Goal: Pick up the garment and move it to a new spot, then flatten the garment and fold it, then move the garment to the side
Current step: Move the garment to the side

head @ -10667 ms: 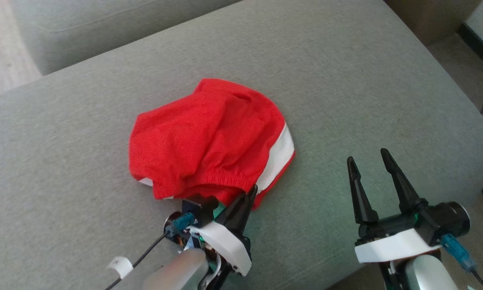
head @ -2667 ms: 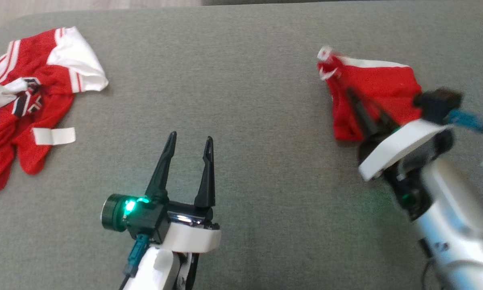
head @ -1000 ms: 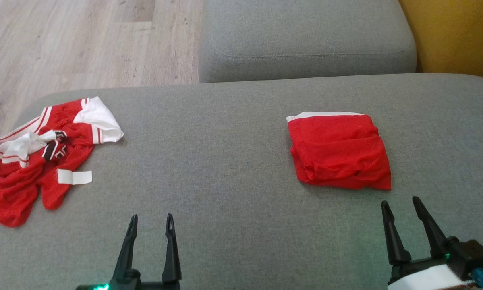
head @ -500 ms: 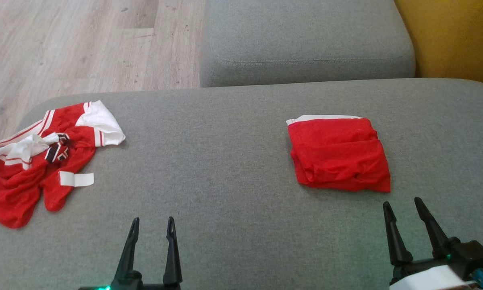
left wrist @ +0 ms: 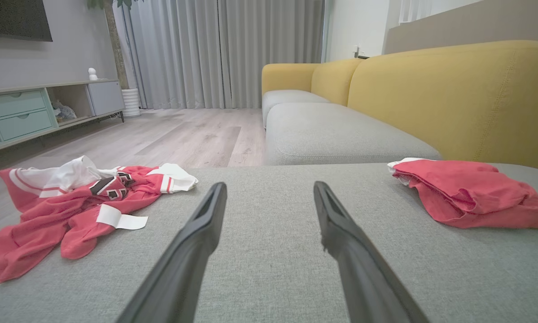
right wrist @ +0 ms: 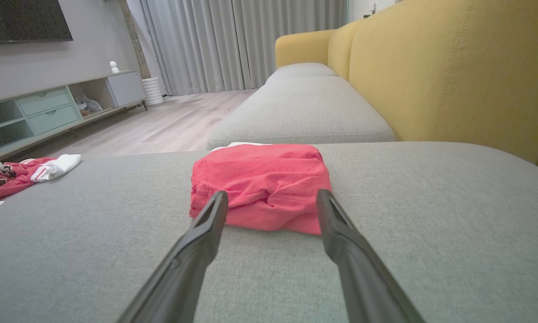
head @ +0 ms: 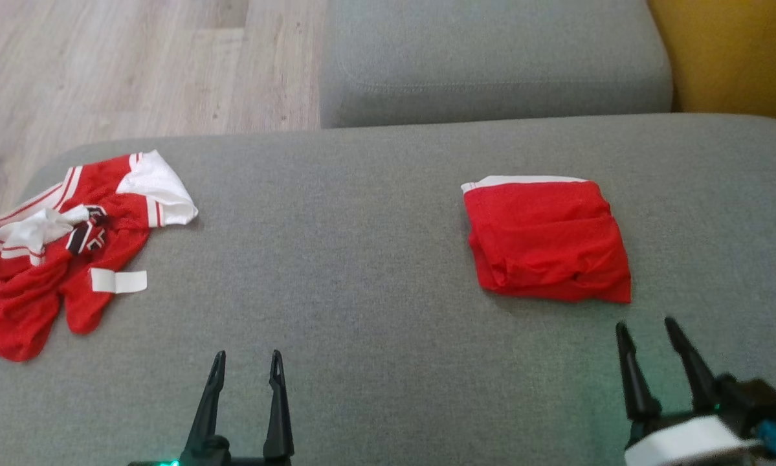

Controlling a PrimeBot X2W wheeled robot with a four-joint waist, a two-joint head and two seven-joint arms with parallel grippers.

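Garment point(head: 546, 243), soft red folded rectangle on woven grey cushion point(head: 362, 259) (left tool point(head: 248, 355), right tool point(head: 645, 323) wide)

This is a home living room, with a yellow sofa point(left wrist: 452, 98), grey curtains point(left wrist: 224, 54), television point(left wrist: 15, 18) and low sideboard point(left wrist: 26, 112).

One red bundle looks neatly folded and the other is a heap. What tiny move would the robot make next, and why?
Probably the right gripper should reach forward toward the folded garment. The folded garment lies tidy on the sofa, this gripper and the left gripper stand open and empty, and the garment is on the right gripper's side.
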